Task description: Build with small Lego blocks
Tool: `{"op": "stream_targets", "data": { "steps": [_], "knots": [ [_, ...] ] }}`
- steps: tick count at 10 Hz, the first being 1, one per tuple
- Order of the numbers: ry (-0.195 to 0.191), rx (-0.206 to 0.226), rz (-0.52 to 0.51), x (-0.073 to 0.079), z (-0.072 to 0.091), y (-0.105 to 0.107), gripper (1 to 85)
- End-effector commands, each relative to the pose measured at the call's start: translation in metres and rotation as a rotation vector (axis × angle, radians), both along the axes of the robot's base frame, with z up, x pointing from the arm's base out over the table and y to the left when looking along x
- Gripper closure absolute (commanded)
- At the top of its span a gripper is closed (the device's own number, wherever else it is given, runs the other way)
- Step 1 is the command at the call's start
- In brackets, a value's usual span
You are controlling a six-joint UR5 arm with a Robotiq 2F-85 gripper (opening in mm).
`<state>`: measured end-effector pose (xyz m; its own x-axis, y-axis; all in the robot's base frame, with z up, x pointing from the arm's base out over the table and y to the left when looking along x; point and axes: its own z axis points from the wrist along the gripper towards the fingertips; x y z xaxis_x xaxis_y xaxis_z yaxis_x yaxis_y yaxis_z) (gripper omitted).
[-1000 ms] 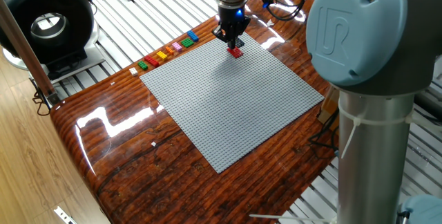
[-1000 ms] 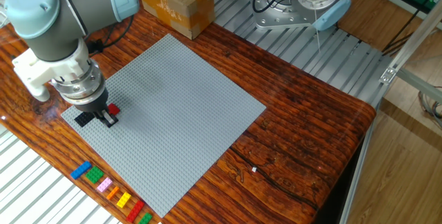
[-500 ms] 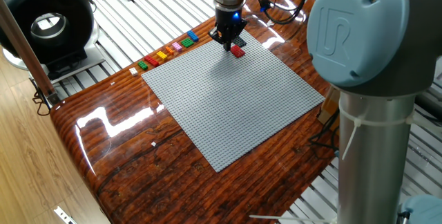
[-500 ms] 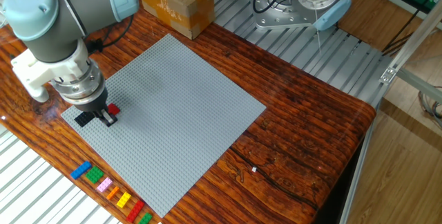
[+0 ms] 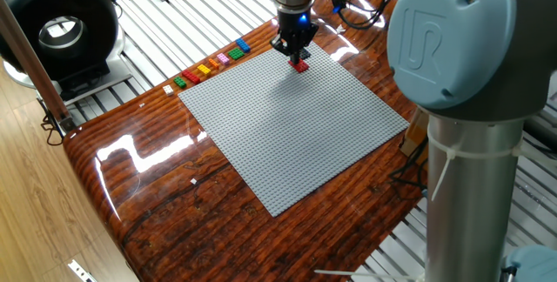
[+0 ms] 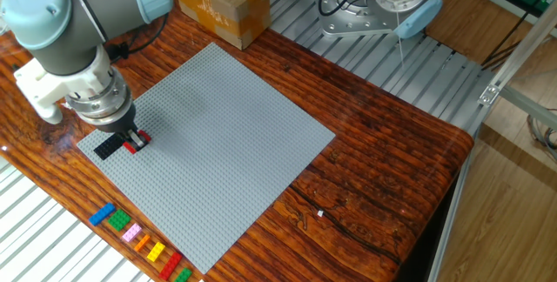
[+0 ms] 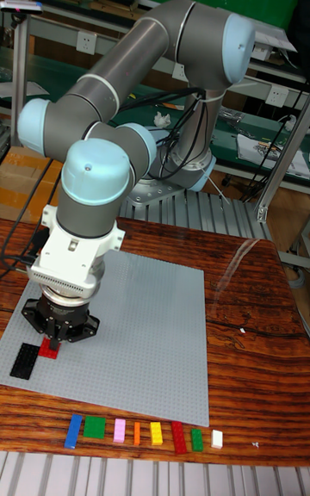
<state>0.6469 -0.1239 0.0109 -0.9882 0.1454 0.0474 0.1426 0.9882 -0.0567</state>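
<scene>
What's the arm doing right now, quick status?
Gripper down on the red brick on the grey plate, jaws closed. Black brick right beside it. Spare bricks lined up off the plate's edge. Nothing in the way.

One fixed view: high, oblique, arm base nearest.
Other fixed view: high, from the opposite side.
Tall fixed view: raised, frontal, close.
Shared: grey baseplate (image 5: 291, 130) on the desk (image 6: 383, 169).

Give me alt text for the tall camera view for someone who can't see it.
A grey UR5 arm reaches down so its gripper sits right at a red Lego block on the near left corner of a large grey baseplate, beside a black block. A row of small coloured blocks lies along the wooden table's front edge.
</scene>
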Motion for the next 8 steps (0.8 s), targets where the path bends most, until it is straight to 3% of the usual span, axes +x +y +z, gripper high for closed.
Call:
{"op": "stream_targets", "data": {
  "steps": [1,4,8],
  "knots": [
    [-0.008,0.009,0.000,0.0011,0.0016,-0.0006,84.7],
    [-0.033,0.000,0.007,0.0075,0.0019,-0.0031,84.7],
    [-0.036,-0.004,0.028,0.0085,0.0019,-0.0043,84.7]
  ]
}}
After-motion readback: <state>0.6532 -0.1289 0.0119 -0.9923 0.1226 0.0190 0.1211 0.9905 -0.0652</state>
